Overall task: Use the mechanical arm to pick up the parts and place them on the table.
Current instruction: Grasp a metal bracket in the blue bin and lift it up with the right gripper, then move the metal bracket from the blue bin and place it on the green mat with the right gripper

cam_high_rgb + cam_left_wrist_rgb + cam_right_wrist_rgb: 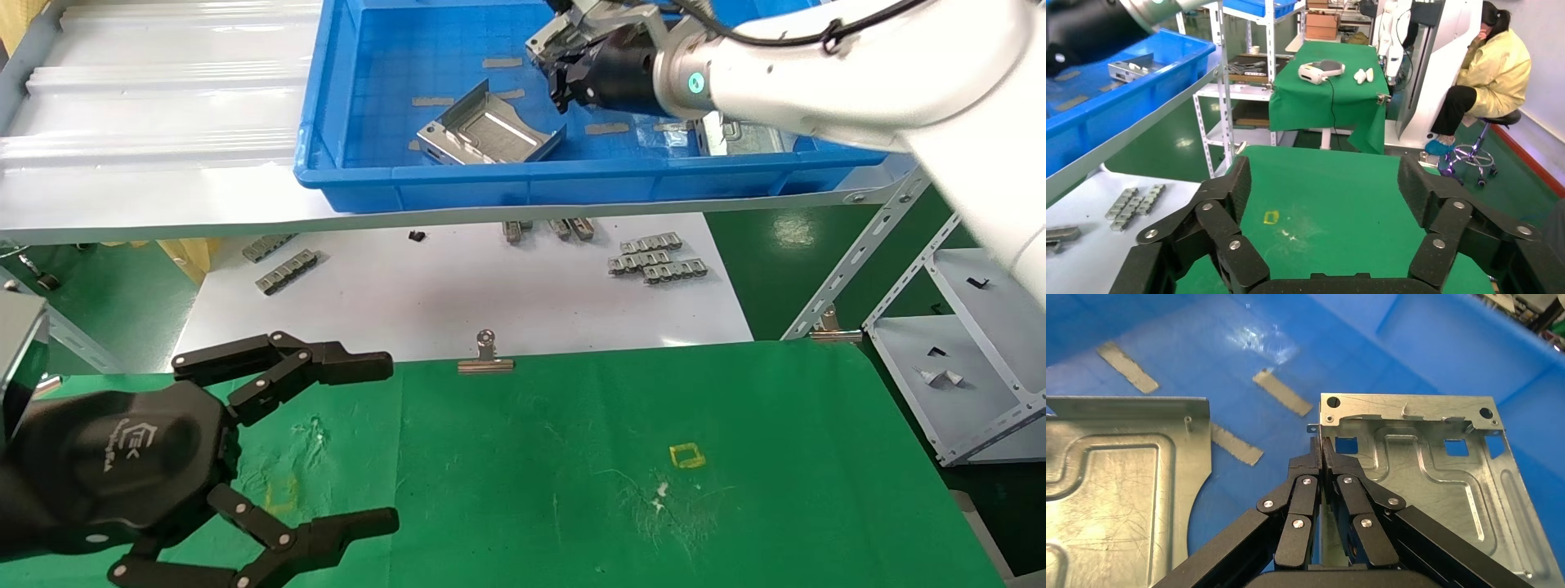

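Observation:
My right gripper (559, 72) reaches into the blue bin (523, 175) at the back. It is shut on the upturned edge flange of a silvery sheet-metal part (549, 37). In the right wrist view the jaws (1322, 454) pinch that flange and the plate (1425, 471) spreads out to one side. A second part (490, 135) lies in the bin's middle and shows in the right wrist view too (1113, 490). A third part (739, 135) lies partly hidden under the right arm. My left gripper (388, 443) is open and empty over the green table (572, 457), as the left wrist view shows (1324, 184).
A white sheet (458, 286) lies between bin shelf and table, with small grey ridged strips (654, 260) on it. A binder clip (485, 355) holds the cloth's far edge. A grey metal rack (964, 367) stands to the right. A seated person (1486, 79) is beyond the table.

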